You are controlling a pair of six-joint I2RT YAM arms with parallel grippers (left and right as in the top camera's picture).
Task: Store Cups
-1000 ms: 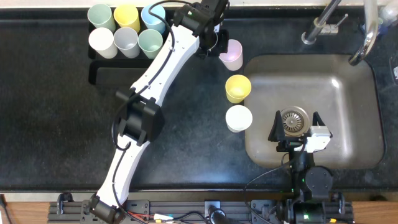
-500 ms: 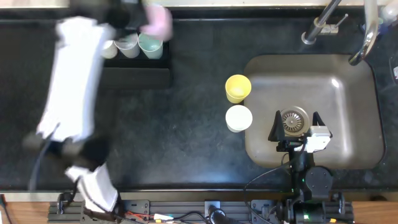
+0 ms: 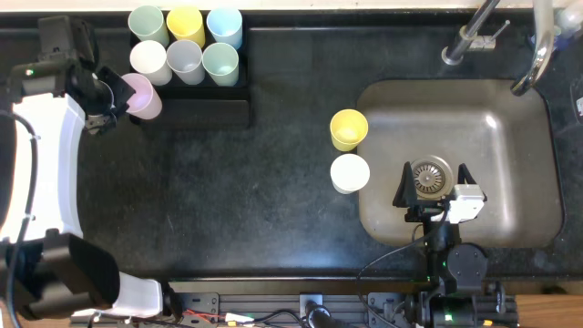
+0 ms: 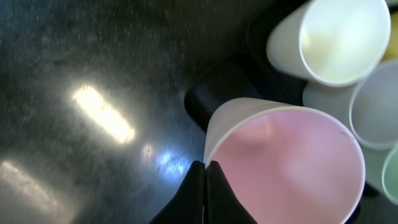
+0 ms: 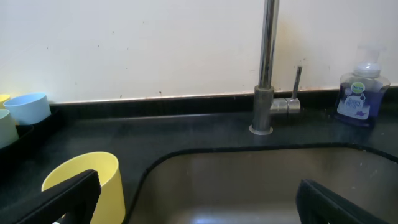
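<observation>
1 cup in hand: left gripper (image 3: 111, 95) at the far-left of the counter (image 3: 228, 200), jaws pinched narrow on the wall of the pink cup (image 3: 139, 96). From the left wrist cam the fingers (image 4: 198, 194) sit tight together at the cup's rim. Pink cup is tilted, mouth partly toward the top cam, at the left end of the black tray (image 3: 196, 114), just beside the tray white cup (image 3: 148, 60). Can't tell if it touches the tray.

Tray holds 6 upright cups, 2 rows of 3. Back row L to R: sage cup (image 3: 148, 22), tray yellow cup (image 3: 185, 23), blue cup (image 3: 224, 25). Next row: tray white cup, grey cup (image 3: 185, 59), mint cup (image 3: 220, 62). Front strip of the tray is bare.

Mid counter, at the sink's left lip: loose yellow cup (image 3: 348, 128), upright, and loose white cup (image 3: 350, 173) near it on the side toward the arm bases, not touching.

Sink (image 3: 510, 210) w/ drain (image 3: 431, 169). Right gripper (image 3: 434, 189) sits over the sink by the drain, jaws spread wide, holding nothing. Tap (image 3: 474, 32) behind the sink, soap bottle (image 5: 362, 93) to its right.
</observation>
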